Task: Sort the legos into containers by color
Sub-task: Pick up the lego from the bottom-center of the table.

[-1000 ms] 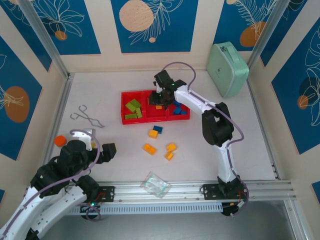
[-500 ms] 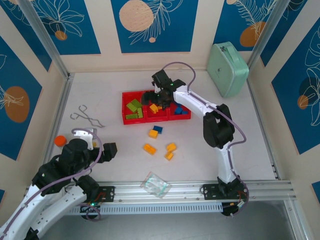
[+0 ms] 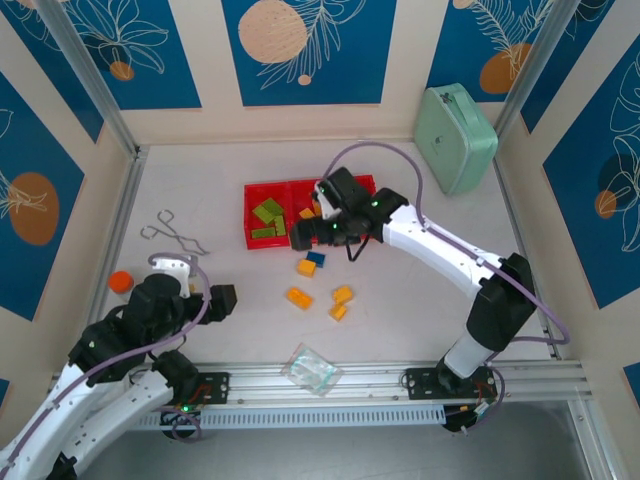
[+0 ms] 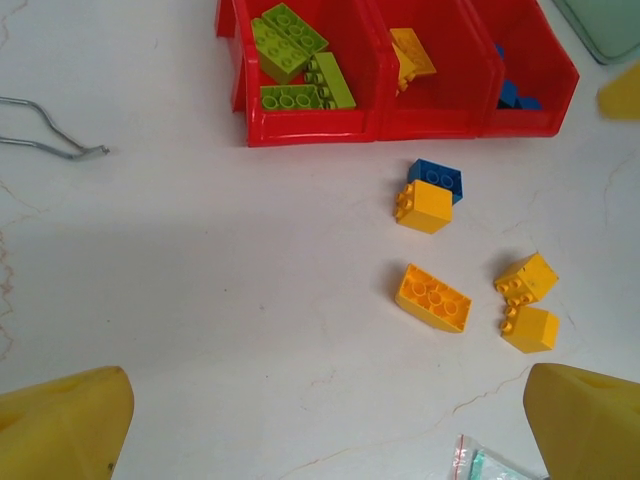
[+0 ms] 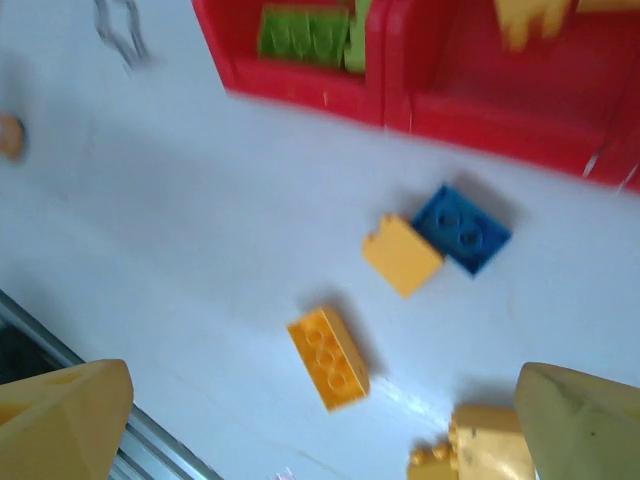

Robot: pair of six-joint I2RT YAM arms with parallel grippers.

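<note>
Right gripper (image 3: 308, 232) and left gripper (image 4: 328, 385) are hanging wide open, each gripping nothing.
The right arm (image 3: 430, 240) is covering the right 1 of 3 red containers (image 4: 310, 130) from above; green legos (image 4: 290, 45) are lying in the left bin, orange legos (image 4: 412, 52) in the middle, blue legos (image 4: 515, 95) half hidden in the right. 4 orange bricks (image 4: 432, 298) and 1 blue brick (image 4: 437, 180) are lying loose just nearer.

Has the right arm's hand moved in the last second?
Yes. The right arm's fingers were over the red bins; now they sit past the bins' front edge, nearer the arm bases, by the loose blue brick.
</note>
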